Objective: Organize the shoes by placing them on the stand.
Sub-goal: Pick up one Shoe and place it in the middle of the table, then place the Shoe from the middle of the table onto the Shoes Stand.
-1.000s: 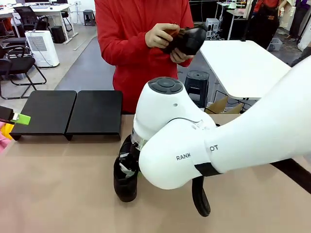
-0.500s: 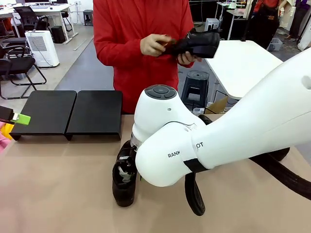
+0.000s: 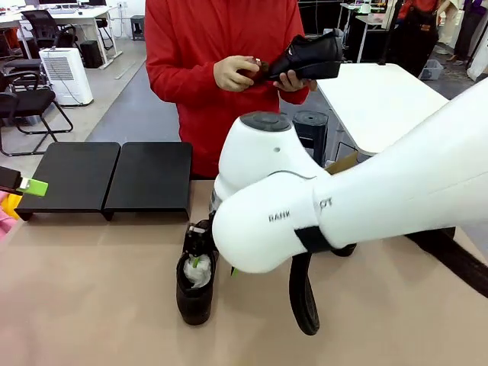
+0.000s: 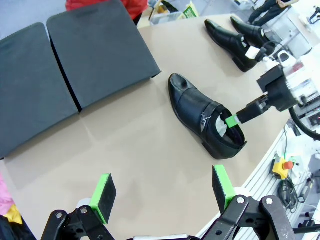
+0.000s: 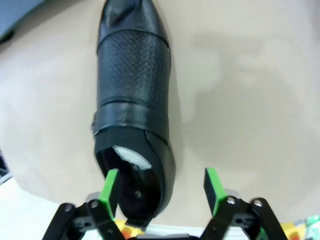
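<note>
Leather, black and glossy with a perforated panel across the vamp, covers the pointed shoe lying on the smooth tan table, near the matte-black stand of two flat rectangular platforms but not touching it. The right claw is spread wide and grips nothing: one green pad sits over the pale-lined heel opening, the other beside the shoe. The left claw hangs wide open above the table, holding nothing. The person's hands hold another shiny shoe.
</note>
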`<control>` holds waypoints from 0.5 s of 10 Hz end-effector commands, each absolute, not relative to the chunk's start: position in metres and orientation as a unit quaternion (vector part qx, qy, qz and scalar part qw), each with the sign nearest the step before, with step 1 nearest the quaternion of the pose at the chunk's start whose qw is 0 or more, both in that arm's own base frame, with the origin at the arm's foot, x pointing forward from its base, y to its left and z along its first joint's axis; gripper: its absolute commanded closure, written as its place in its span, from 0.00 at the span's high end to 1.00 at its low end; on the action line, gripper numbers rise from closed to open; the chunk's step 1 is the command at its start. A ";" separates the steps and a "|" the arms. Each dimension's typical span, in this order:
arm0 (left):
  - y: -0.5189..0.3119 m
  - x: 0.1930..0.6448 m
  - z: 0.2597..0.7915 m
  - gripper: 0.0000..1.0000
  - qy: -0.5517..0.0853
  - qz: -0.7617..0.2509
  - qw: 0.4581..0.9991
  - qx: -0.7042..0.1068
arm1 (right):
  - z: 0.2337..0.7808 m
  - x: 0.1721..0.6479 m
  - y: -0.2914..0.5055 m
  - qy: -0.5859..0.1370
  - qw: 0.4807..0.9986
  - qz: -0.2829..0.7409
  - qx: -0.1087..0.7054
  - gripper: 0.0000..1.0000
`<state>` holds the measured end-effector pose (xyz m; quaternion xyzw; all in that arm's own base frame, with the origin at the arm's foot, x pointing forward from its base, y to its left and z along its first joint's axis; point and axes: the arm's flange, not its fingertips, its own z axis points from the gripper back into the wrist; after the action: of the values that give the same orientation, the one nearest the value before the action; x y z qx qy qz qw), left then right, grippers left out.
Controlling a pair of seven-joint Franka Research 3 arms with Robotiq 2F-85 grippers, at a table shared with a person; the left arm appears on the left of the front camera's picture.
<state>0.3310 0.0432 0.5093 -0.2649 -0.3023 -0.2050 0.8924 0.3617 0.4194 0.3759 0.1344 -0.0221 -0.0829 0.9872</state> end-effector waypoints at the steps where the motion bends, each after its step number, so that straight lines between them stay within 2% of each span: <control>1: 0.044 0.332 0.509 1.00 -0.306 -0.210 0.888 -0.273 | 0.362 0.364 0.424 -0.034 0.990 -0.068 0.119 1.00; 5: 0.044 0.332 0.509 1.00 -0.306 -0.210 0.888 -0.273 | 0.362 0.364 0.424 -0.034 0.990 -0.068 0.119 1.00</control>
<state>0.3310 0.0432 0.5093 -0.2648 -0.3023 -0.2050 0.8924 0.3616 0.4190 0.3604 0.1189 -0.0189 -0.0690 0.9903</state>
